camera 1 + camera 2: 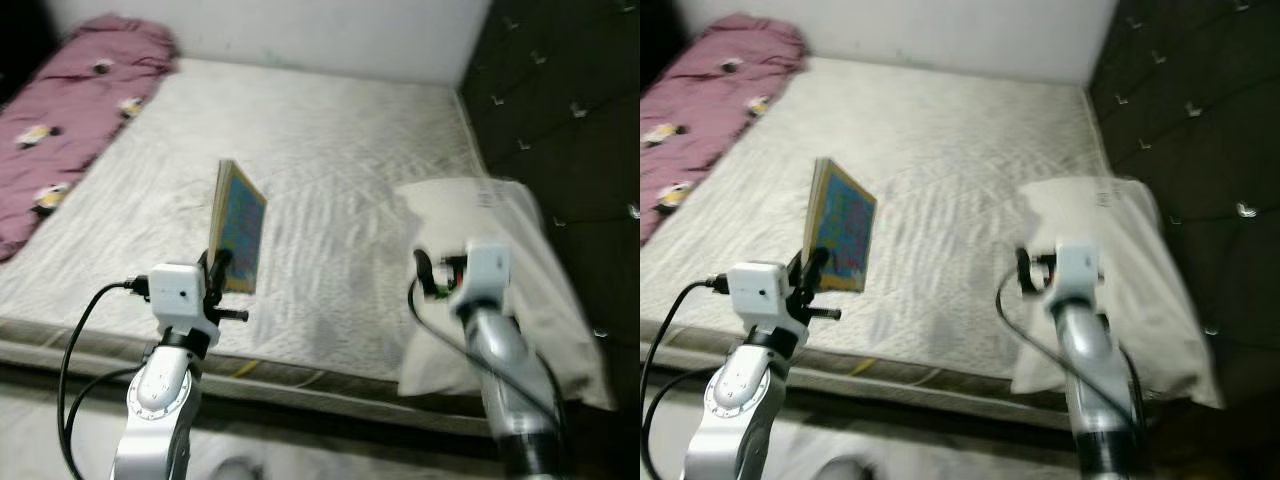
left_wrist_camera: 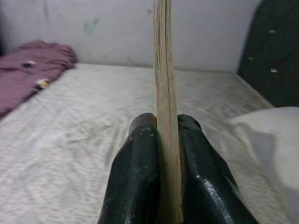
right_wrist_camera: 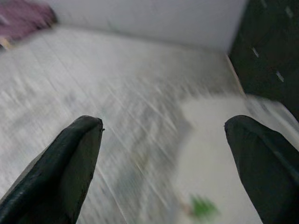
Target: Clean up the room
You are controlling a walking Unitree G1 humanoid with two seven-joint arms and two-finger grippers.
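My left gripper [image 2: 167, 140] had its fingers pinched on the lower edge of a thin book [image 1: 238, 228], holding it upright above the near edge of the bare mattress [image 1: 330, 150]. My right gripper [image 3: 163, 140] hovered with its fingers spread wide over the edge of a white pillow [image 1: 520, 260] lying by the dark tufted headboard [image 1: 560, 110]. Farther off, a maroon blanket [image 1: 70, 110] lay bunched along the far left side, against the white wall [image 1: 300, 30].
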